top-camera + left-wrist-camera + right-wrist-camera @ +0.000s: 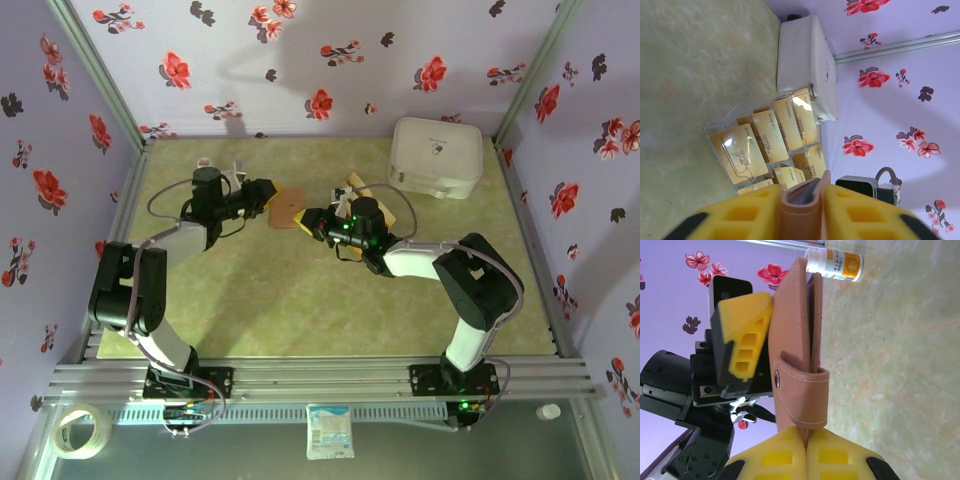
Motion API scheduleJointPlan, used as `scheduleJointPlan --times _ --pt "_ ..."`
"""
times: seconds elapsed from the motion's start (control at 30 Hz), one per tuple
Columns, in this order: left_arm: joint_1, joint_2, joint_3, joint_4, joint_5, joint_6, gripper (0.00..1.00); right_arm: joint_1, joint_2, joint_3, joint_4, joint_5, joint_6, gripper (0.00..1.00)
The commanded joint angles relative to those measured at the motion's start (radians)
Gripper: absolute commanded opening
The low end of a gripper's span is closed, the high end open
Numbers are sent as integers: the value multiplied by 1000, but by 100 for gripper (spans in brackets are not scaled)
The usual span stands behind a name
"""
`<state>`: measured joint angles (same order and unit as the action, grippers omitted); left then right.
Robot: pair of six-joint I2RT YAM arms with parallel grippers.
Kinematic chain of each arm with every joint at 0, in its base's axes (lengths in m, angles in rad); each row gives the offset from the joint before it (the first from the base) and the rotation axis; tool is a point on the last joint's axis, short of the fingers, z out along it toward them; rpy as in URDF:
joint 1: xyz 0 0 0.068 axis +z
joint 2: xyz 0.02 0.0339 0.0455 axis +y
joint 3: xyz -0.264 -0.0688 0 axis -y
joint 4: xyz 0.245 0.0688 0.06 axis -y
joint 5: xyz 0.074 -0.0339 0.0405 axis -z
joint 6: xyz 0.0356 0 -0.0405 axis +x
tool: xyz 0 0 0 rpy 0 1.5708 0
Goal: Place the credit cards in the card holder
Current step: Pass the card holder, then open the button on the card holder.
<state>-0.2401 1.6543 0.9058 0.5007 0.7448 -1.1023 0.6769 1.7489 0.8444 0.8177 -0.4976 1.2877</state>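
The reddish-brown card holder (pixel 287 210) hangs above the table between both grippers. My left gripper (pixel 266 197) is shut on its folded edge (pixel 802 205), and the greyish inside shows between the yellow pads (pixel 752 210). From the other side, my right gripper (pixel 313 222) is shut on a thin edge of the card holder (pixel 797 330), just below the snap strap (pixel 802 392). The left gripper's yellow finger (pixel 746 335) presses its far face. Several tan-orange credit cards (pixel 765 142) lie in a clear tray (pixel 365 190) just behind the right gripper.
A big white rounded box (pixel 435 158) sits at the back right, next to the card tray (pixel 720 127). A small white bottle with an orange label (pixel 837 262) stands on the table beyond the card holder. Flowered walls close in the table on three sides.
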Motion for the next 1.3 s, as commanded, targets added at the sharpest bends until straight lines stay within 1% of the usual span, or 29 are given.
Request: scheduleJointPlan --times 0.0,0.03,0.07,0.13,0.17,0.23,0.3,0.37,0.43,0.47,0.6,0.77,0.93,1.27 --pt "-13 -1 -7 36 28 0 15 7 4 21 39 4 9 0" --pt "-13 -2 -8 38 28 -1 11 7 3 21 37 4 6 2" --pt "-15 -1 -8 39 28 0 7 7 0 20 32 5 5 9" --pt "-14 -6 -6 37 28 3 1 7 -14 15 9 5 -12 26" --pt "-14 -9 -5 29 28 13 0 4 -30 13 -20 6 -31 33" --pt "-16 -23 3 -13 28 51 0 -2 -73 6 -120 21 -93 43" --pt "-16 -43 9 -63 23 94 0 -10 -149 7 -293 65 -197 49" --pt "-16 -63 10 -114 5 133 0 -9 -217 37 -526 148 -328 56" --pt "-21 -82 10 -148 -11 160 0 -4 -261 107 -775 242 -461 60" --pt "-24 -90 8 -161 -22 170 0 2 -271 139 -857 285 -515 62" --pt "-48 -109 4 -186 -66 194 0 24 -257 248 -1036 379 -613 66" --pt "-70 -135 -13 -181 -125 172 0 94 -175 377 -1121 461 -672 68" --pt "-77 -158 -25 -176 -154 149 0 138 -96 464 -1137 491 -690 68" --pt "-89 -165 -35 -177 -163 144 0 150 5 559 -1120 497 -695 68"
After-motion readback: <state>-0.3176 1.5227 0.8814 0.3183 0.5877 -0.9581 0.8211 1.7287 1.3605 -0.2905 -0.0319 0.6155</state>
